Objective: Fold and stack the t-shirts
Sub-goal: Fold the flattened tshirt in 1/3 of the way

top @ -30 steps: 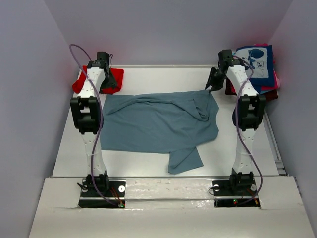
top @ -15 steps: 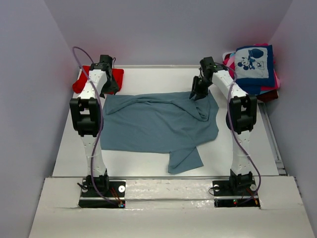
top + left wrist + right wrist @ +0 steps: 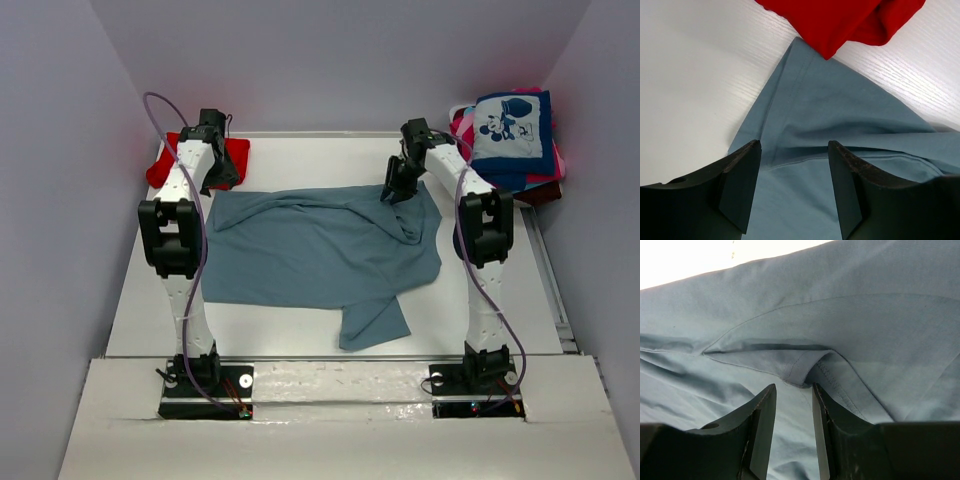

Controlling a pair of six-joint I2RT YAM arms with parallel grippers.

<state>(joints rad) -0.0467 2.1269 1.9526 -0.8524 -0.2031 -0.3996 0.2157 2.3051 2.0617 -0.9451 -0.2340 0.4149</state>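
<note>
A dusty grey-blue t-shirt (image 3: pixel 320 250) lies spread and rumpled across the middle of the table, one sleeve trailing toward the near edge. My left gripper (image 3: pixel 224 183) hovers open over its far left corner (image 3: pixel 840 110), nothing between the fingers (image 3: pixel 794 145). My right gripper (image 3: pixel 393 190) is at the shirt's far right edge, jaws a little apart over a stitched hem fold (image 3: pixel 805 370), with cloth below them (image 3: pixel 794 387) and not pinched. A red t-shirt (image 3: pixel 235 155) (image 3: pixel 840 20) lies at the back left, touching the grey-blue corner.
A pile of t-shirts sits at the back right, topped by a navy one with a cartoon-mouse print (image 3: pixel 515 125), pink edges (image 3: pixel 558 160) showing beneath. The white table (image 3: pixel 290 325) is walled in by grey panels on three sides.
My right gripper has moved left from the shirt's far right corner, along its far edge. The left arm and the shirts have not moved.
</note>
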